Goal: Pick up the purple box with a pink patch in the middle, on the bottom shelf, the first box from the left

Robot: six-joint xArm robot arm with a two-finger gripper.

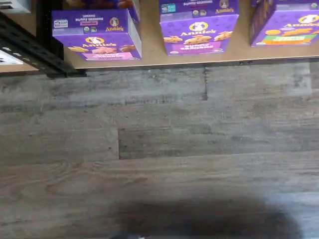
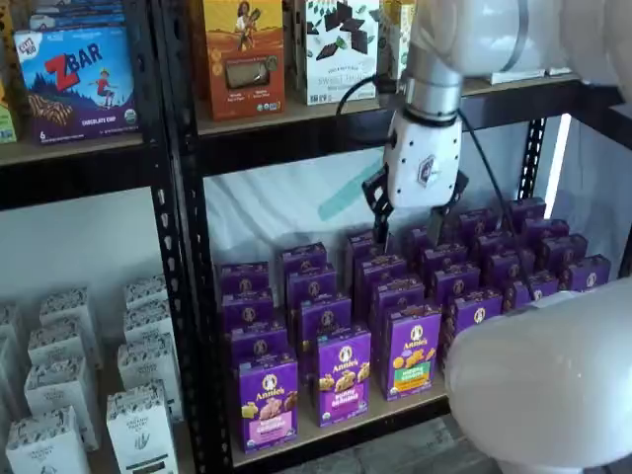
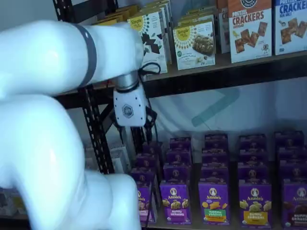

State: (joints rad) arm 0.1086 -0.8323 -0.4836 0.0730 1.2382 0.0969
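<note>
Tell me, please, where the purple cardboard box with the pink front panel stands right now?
In a shelf view, the purple box stands at the front left corner of the bottom shelf, beside the black perforated upright.

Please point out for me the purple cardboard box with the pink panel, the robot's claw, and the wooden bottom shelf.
Purple cardboard box with pink panel (image 2: 268, 402): a shelf view, on its front face.
White claw with black fingers (image 2: 407, 229): a shelf view, midway between the fingertips.
Tan wooden bottom shelf (image 1: 149, 50): wrist view, on bare board between boxes.

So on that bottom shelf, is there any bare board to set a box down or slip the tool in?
Little. The bottom shelf shows bare board only as narrow lanes between the front boxes, either side of the middle one, and a thin strip along its front edge. The purple box stands against the black upright. Behind the front row the boxes crowd together. The tool hangs above them.
</note>
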